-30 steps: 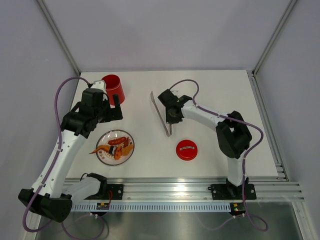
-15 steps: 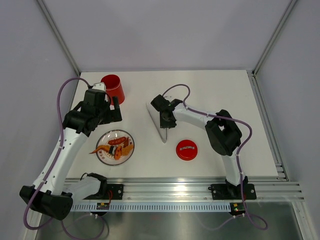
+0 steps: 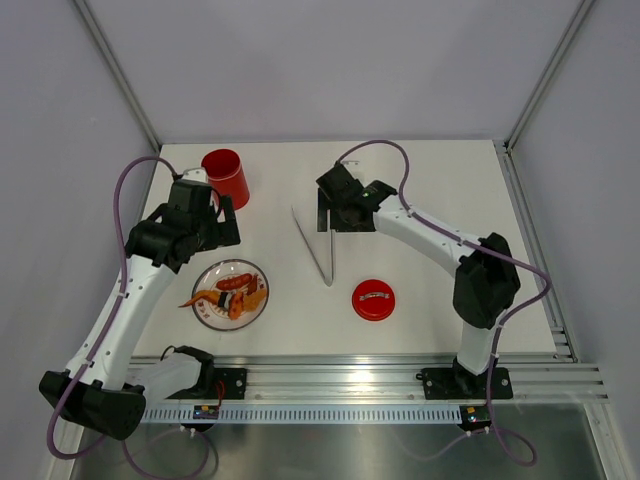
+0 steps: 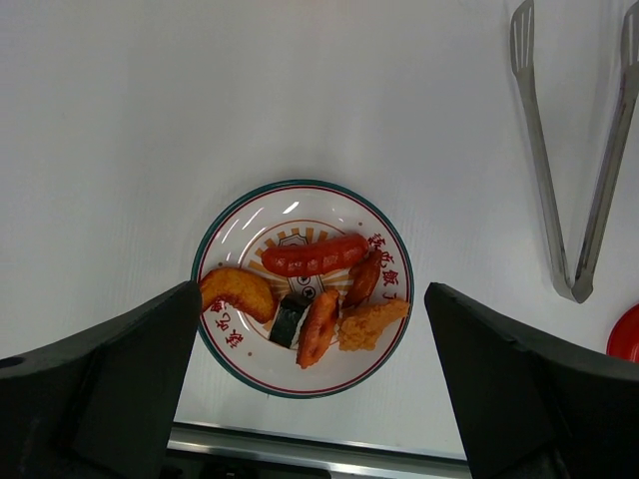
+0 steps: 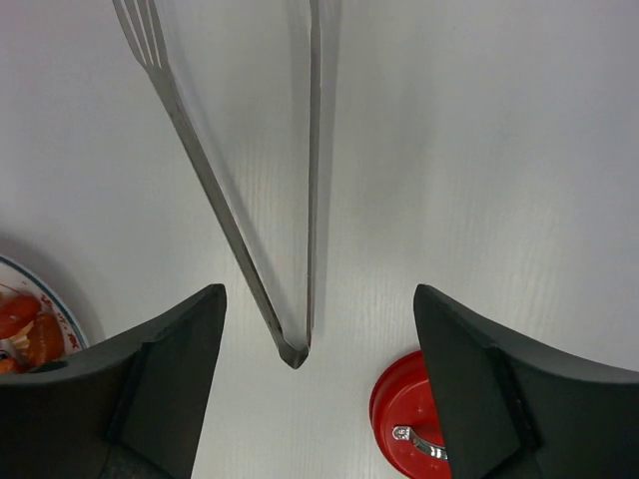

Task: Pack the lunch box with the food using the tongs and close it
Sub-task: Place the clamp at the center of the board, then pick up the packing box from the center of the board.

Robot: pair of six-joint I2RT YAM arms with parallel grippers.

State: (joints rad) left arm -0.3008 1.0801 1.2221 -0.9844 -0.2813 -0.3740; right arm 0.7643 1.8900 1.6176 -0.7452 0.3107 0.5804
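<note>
Top external view, noted left to right.

- You have the left tool (image 3: pixel 225 215) hanging over the table (image 3: pixel 450 180) with its fingers spread wide and nothing between them.
- The lunch box (image 3: pixel 226 175) stands upright at the far left of the table, just behind that tool. Its mouth faces up and its lid is off.
- Nearer the arm bases sits the plate (image 4: pixel 225 239). The left wrist view looks straight down on it.
- All the food (image 4: pixel 315 255) is on the plate: one red sausage across the middle, several orange and brown pieces, and a small black-and-white roll among them.
- The tongs (image 3: pixel 312 248) lie flat on the table near its middle, right of the plate. They form a narrow V, with the joined end toward the arm bases and the free ends toward the far side.
- Your right tool (image 3: pixel 343 218) is over the free ends.
- In the right wrist view its fingers (image 5: pixel 150 379) stand wide apart. The tongs lie on the table between them in the view, and neither finger touches them, so the tool holds nothing.
- The lid (image 3: pixel 373 299) lies flat on the table with its silver mark up, just right of the tongs' joined end and well apart from the lunch box.
</note>
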